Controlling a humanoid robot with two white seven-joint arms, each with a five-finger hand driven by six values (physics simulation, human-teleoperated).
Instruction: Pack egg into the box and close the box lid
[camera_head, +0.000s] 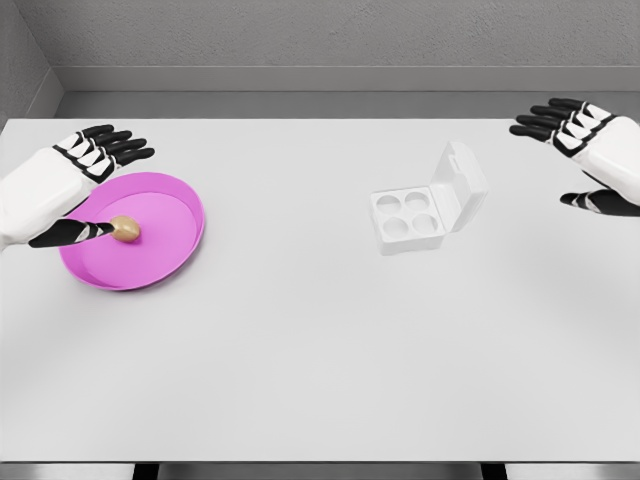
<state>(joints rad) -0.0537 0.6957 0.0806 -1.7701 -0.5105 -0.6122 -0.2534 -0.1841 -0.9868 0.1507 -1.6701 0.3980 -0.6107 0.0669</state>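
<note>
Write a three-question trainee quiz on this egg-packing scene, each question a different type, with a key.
1. True or false: the egg already sits in the box.
2. Multiple choice: the box lid is A) shut flat, B) standing open, C) lying off on the table.
3. Fill in: the egg lies on a ____ plate, beside the left hand.

Key
1. False: all four cups are empty.
2. B.
3. Pink. The right hand hangs open, right of the box and not touching it.
</note>
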